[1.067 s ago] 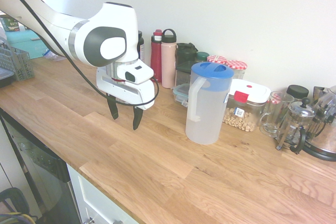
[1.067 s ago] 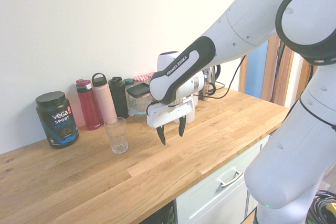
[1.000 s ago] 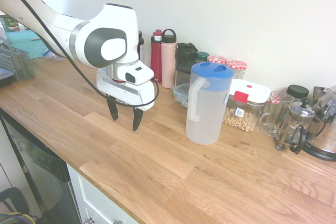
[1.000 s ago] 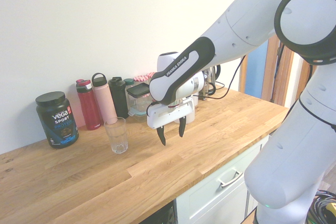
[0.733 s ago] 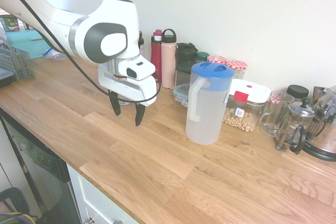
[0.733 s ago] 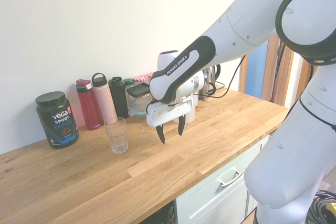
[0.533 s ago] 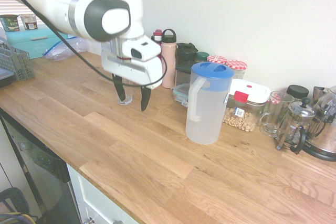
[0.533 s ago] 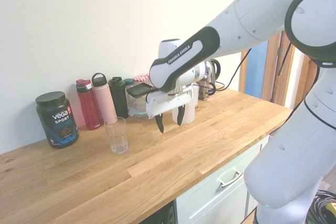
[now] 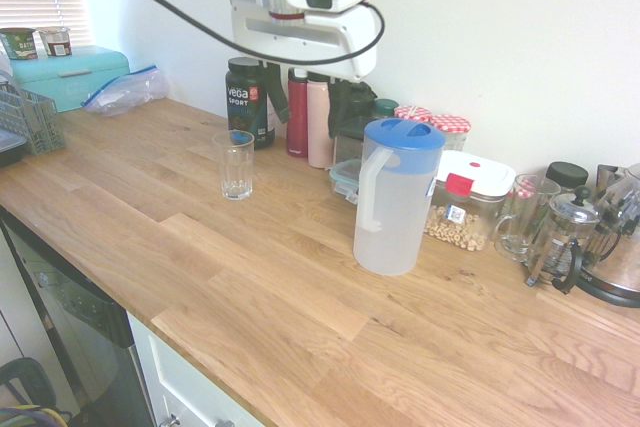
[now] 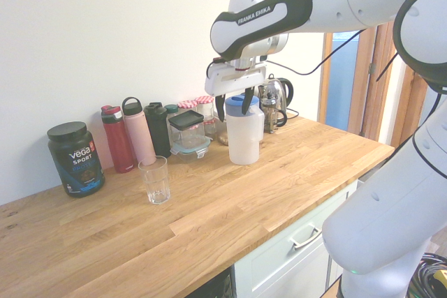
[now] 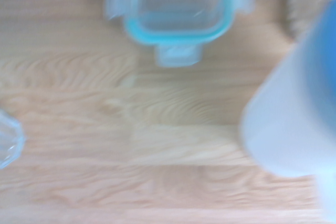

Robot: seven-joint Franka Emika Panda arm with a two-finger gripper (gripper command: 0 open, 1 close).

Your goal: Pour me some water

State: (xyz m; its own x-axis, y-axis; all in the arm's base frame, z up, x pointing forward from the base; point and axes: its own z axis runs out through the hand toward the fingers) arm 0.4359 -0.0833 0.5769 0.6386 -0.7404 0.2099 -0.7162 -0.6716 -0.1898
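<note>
**Water jug on counter, gripper open and empty beside its top**

Water (image 9: 385, 242) faintly visible low in translucent jug (image 9: 393, 197) with blue lid (image 9: 404, 134), upright on wooden counter (image 9: 300, 297), handle toward the counter's front edge. From first exterior view: gripper (image 9: 308, 97) high above the counter, in front of the row of bottles (image 9: 308, 117) against the wall, fingers spread wide, holding nothing, apart from jug. Glass standing alone, well to one side of jug. French press (image 9: 560, 237) and mugs further along.

From second exterior view: gripper (image 10: 230, 108) hanging beside jug's top, pointing mostly downward, jaws apart, gripping nothing. Glass (image 10: 154, 180) in front of red and pink bottles, protein tub (image 10: 75, 158) beside them.

From wrist view, blurred: jug's blue lid and white wall (image 11: 294, 114) at one side, clear food box with teal rim (image 11: 176, 6) on the wood, glass edge (image 11: 8, 140) at the other side.
</note>
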